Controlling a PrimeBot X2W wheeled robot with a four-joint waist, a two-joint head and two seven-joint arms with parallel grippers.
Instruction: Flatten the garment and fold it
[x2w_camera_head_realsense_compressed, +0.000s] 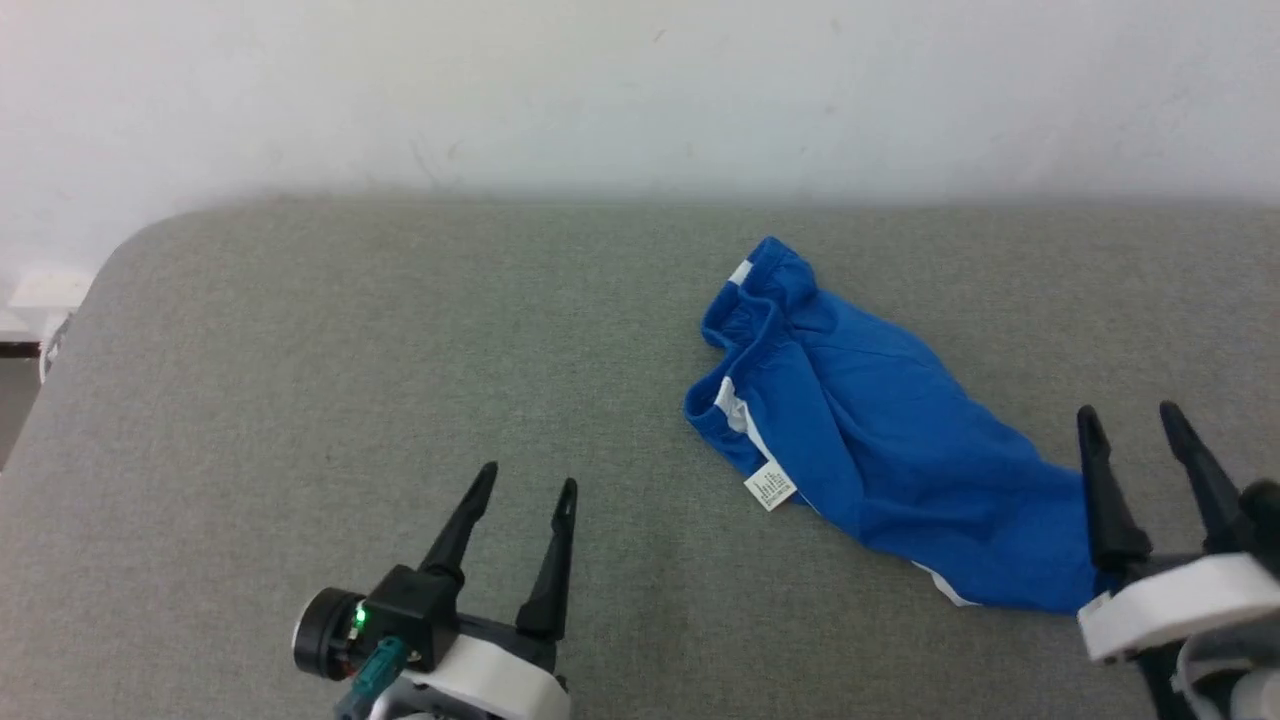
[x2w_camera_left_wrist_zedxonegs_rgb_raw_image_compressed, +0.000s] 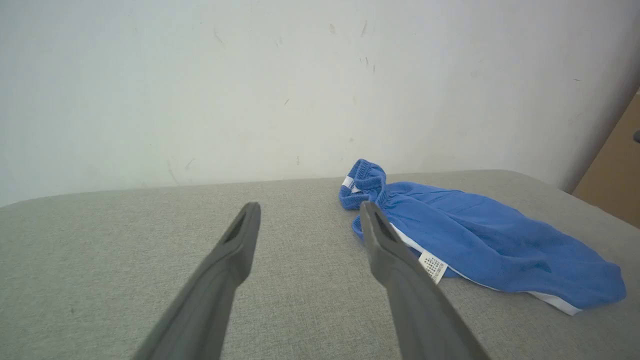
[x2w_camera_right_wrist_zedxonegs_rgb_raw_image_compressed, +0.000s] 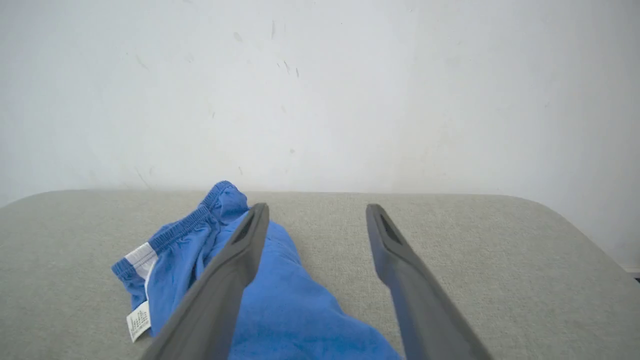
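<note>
The garment (x2w_camera_head_realsense_compressed: 870, 430) is a pair of bright blue shorts lying crumpled and bunched on the grey padded table (x2w_camera_head_realsense_compressed: 350, 350), right of centre, with its gathered waistband toward the back left and a small white tag (x2w_camera_head_realsense_compressed: 770, 486) at its front edge. My right gripper (x2w_camera_head_realsense_compressed: 1132, 417) stands open just above the garment's near right end, holding nothing. In the right wrist view the garment (x2w_camera_right_wrist_zedxonegs_rgb_raw_image_compressed: 280, 300) runs under the right gripper (x2w_camera_right_wrist_zedxonegs_rgb_raw_image_compressed: 317, 209). My left gripper (x2w_camera_head_realsense_compressed: 527, 480) is open over bare table, well left of the shorts. In the left wrist view the garment (x2w_camera_left_wrist_zedxonegs_rgb_raw_image_compressed: 480, 240) lies right of the left gripper (x2w_camera_left_wrist_zedxonegs_rgb_raw_image_compressed: 308, 206).
A white wall (x2w_camera_head_realsense_compressed: 640, 90) runs along the table's back edge. The table's rounded left corner (x2w_camera_head_realsense_compressed: 120, 260) drops off at the far left, with a pale object (x2w_camera_head_realsense_compressed: 40, 290) beyond it. A brown panel (x2w_camera_left_wrist_zedxonegs_rgb_raw_image_compressed: 615, 170) stands past the table's right end.
</note>
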